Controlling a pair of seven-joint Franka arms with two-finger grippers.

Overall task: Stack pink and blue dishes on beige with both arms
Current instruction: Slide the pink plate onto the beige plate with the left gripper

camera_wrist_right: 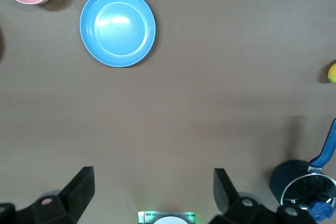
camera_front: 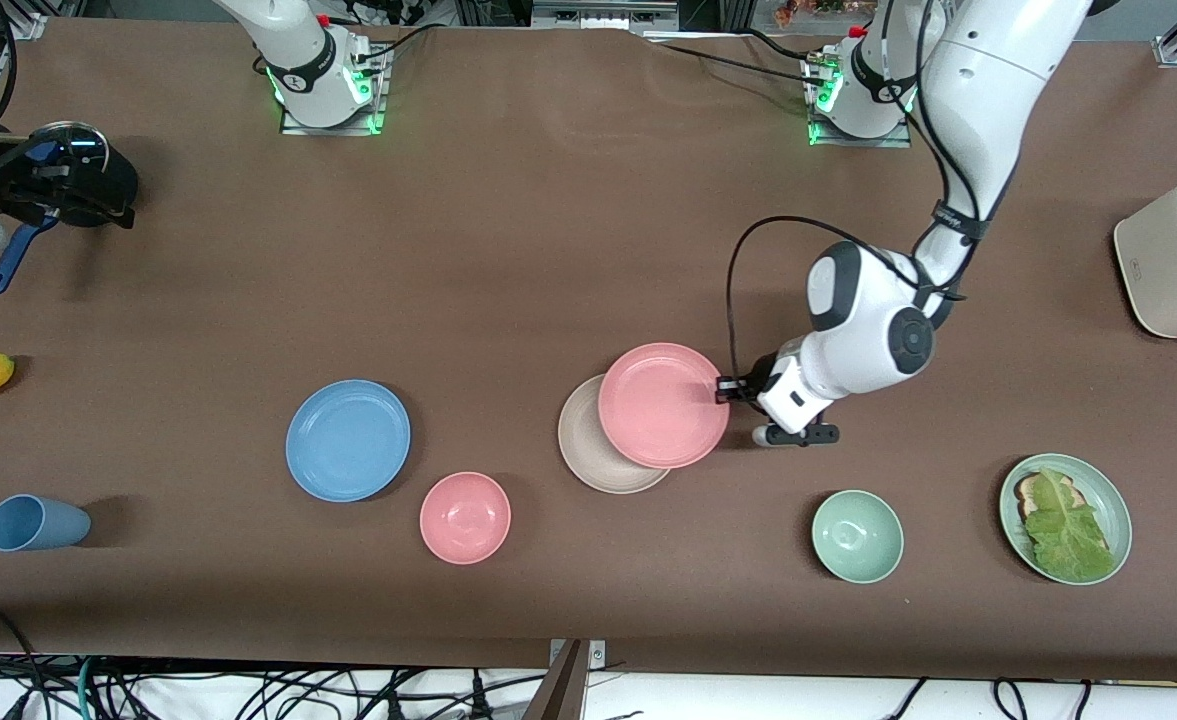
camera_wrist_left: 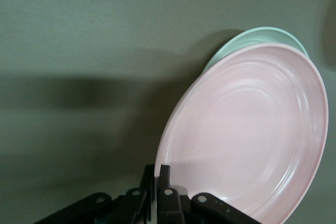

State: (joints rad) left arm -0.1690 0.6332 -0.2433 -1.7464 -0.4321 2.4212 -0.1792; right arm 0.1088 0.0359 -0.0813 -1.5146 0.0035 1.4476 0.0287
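Left hand (camera_front: 726,391): clamped tight on the rim of the flat round salmon-pink plastic plate (camera_front: 662,404), at the edge toward the left arm's end of the surface (camera_front: 548,250).
Pink plate: empty, overlapping the flat round cream-beige plate (camera_front: 593,455); it covers the beige plate's part farther from the front camera. Whether the two touch cannot be told.
Right hand (camera_wrist_right: 153,190): fingers spread wide, holding nothing, high over the surface near its arm's base; this arm waits.
Flat round sky-blue plastic plate (camera_front: 348,439): empty, flat on the surface, well apart from the beige plate, toward the right arm's end.
Small deep pink bowl (camera_front: 465,517): empty, nearer the front camera, between the blue and beige plates.
Pale green bowl (camera_front: 857,536): empty.
Pale green dish (camera_front: 1108,490): holds a slice of toast (camera_front: 1031,490) under a green lettuce leaf (camera_front: 1066,530).
Blue cup (camera_front: 36,523): lying on its side.
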